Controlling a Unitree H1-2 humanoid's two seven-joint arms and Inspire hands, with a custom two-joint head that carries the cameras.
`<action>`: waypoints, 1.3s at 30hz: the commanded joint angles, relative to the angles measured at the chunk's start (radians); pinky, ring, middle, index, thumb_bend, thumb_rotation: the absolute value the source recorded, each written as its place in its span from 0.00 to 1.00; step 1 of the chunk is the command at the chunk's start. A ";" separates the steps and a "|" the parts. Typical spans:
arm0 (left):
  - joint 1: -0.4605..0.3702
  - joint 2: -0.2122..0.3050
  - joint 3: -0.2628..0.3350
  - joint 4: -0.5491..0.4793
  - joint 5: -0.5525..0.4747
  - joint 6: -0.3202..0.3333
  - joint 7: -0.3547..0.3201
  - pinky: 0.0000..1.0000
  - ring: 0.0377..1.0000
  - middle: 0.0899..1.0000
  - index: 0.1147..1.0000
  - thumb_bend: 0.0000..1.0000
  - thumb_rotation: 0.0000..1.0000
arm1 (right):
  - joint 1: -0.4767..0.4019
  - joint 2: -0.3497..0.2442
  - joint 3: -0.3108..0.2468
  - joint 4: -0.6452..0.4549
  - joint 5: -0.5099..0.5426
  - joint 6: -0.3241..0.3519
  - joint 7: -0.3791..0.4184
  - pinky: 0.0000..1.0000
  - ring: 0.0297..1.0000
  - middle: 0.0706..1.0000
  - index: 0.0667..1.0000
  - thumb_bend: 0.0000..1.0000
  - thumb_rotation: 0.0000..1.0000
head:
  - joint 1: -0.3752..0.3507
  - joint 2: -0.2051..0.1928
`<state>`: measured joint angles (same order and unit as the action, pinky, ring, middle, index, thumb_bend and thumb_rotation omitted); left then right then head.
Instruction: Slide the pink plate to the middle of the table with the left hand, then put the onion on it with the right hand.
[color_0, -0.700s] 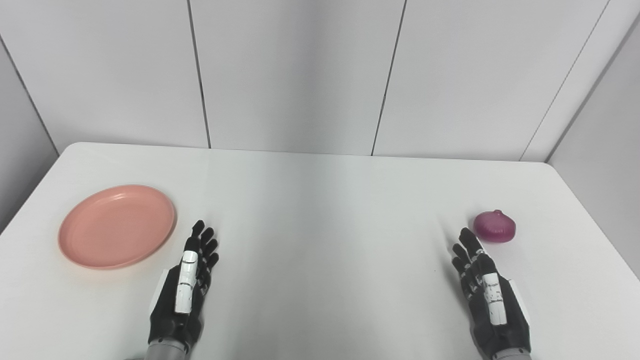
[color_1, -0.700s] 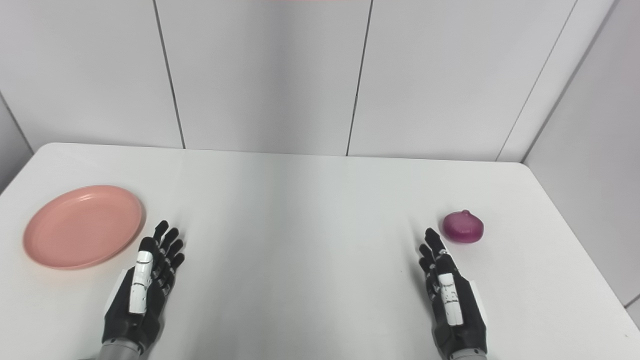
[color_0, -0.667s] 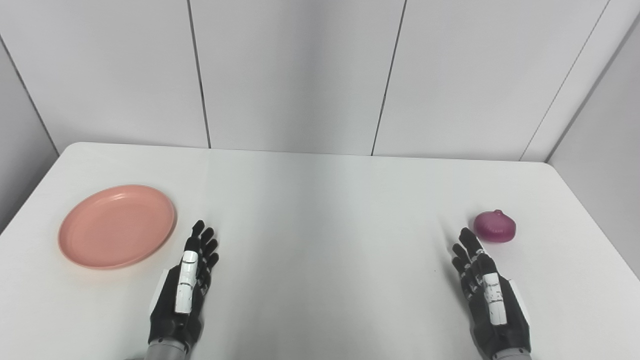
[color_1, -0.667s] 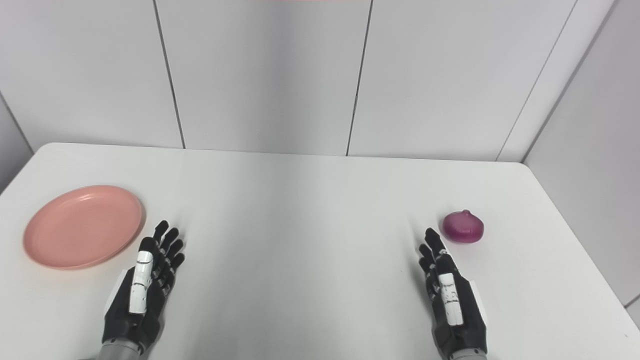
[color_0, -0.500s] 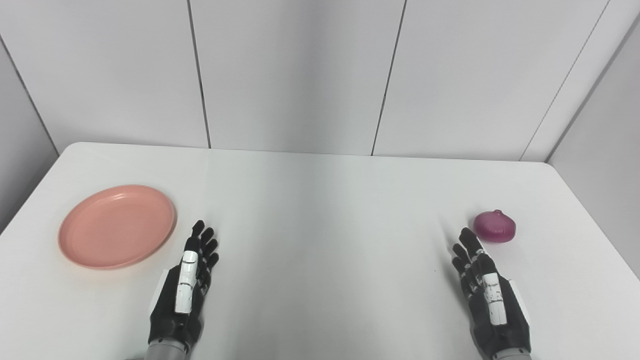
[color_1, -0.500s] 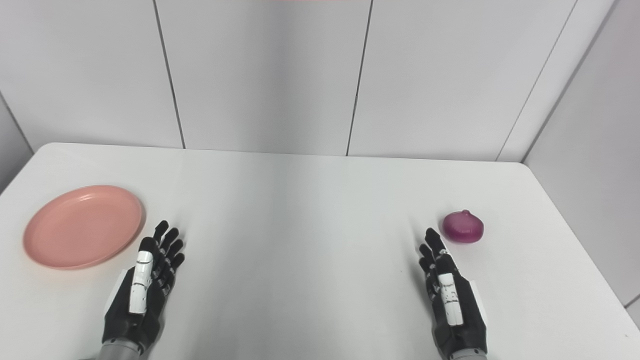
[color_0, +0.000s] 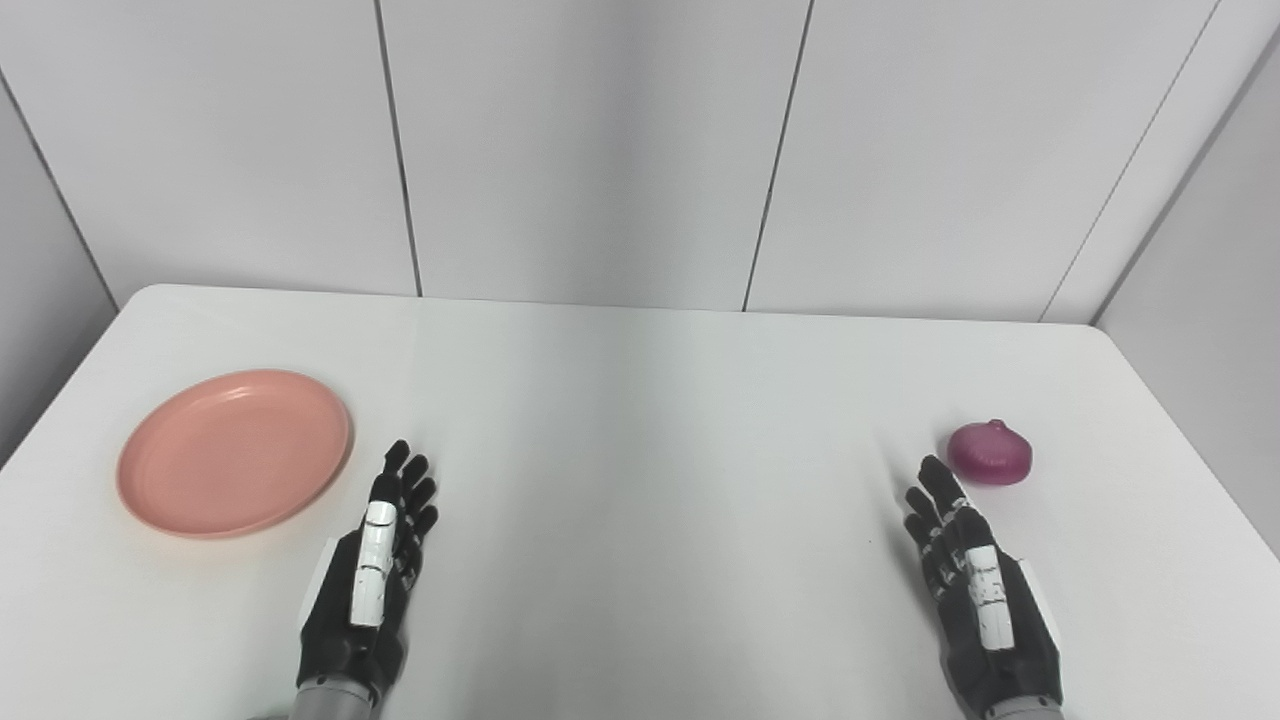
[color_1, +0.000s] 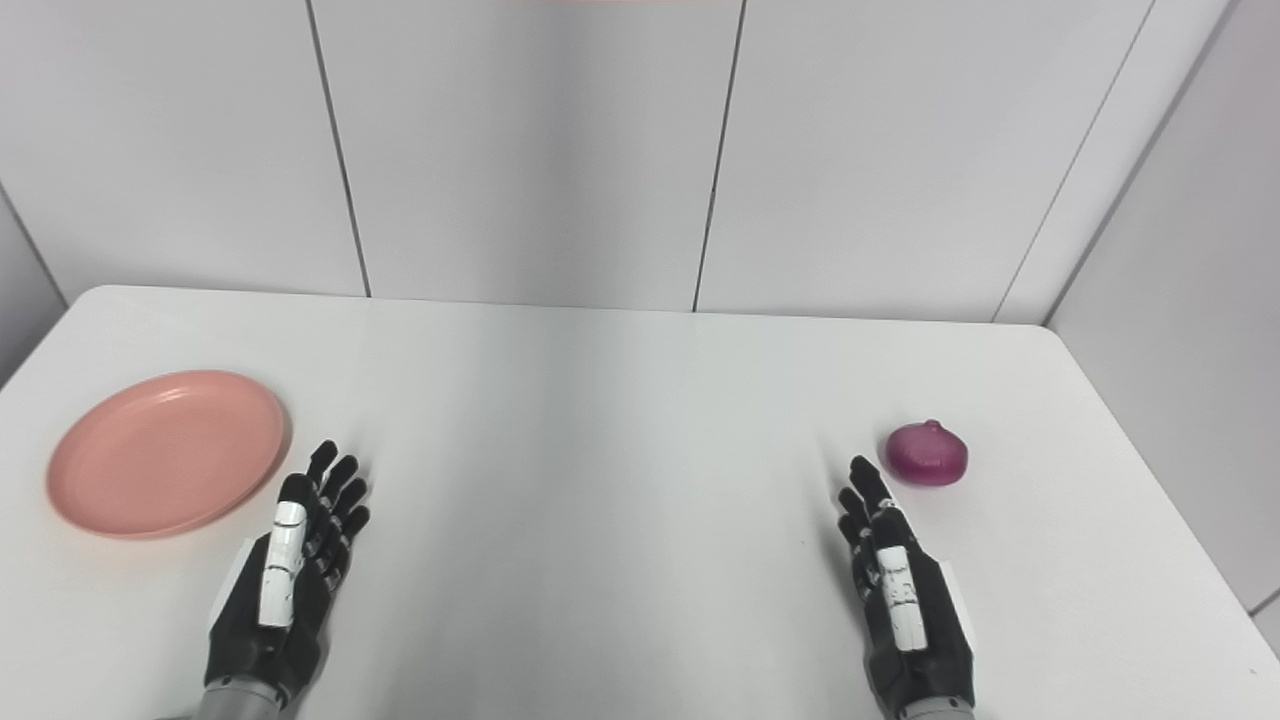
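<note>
Pale grey wall panels stand behind a white table (color_0: 640, 400) with rounded far corners, and only 2 objects lie on it. The pink plate (color_0: 234, 452) sits flat on the table's left side, well away from the middle, its rim up and its hollow facing the ceiling; being round, it has no long axis to speak of. The onion (color_0: 990, 453) rests on the right side, squat and wider than tall, its small tip pointing up, so its short axis is vertical and it looks settled rather than ready to roll. The left hand (color_0: 372, 570) lies low over the table just right of the plate's near edge, released, fingers straight and slightly spread, gripping nothing. The right hand (color_0: 975, 585) mirrors it, released and empty, fingertips just short of the onion without touching it. This reads as a starting pose: each hand is parked beside the object it is meant to handle, and neither step has begun. The plate's raised rim should give the left hand an edge to push against.
</note>
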<state>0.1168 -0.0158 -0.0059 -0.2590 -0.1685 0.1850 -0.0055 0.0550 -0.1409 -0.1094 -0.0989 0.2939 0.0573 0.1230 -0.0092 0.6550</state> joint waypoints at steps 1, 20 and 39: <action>0.068 -0.007 0.003 -0.018 0.005 -0.008 0.001 1.00 1.00 1.00 1.00 0.66 0.97 | 0.026 0.009 0.009 0.023 0.009 0.057 0.003 1.00 0.98 0.98 0.93 0.90 0.81 | -0.001 0.001; 0.068 -0.001 -0.001 -0.018 0.003 -0.007 -0.005 1.00 1.00 1.00 1.00 0.66 0.97 | 0.027 0.007 0.012 0.018 0.007 0.061 0.006 1.00 0.98 0.98 0.94 0.90 0.81 | -0.001 0.002; 0.071 -0.008 -0.003 -0.017 0.009 -0.012 0.001 1.00 1.00 1.00 1.00 0.65 0.96 | 0.029 0.002 0.010 0.022 0.009 0.060 0.009 1.00 0.98 0.97 0.93 0.91 0.81 | 0.025 -0.009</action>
<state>0.1168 -0.0159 -0.0084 -0.2591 -0.1685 0.1850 -0.0036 0.0553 -0.1412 -0.1087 -0.1002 0.2957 0.0577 0.1238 0.0152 0.6474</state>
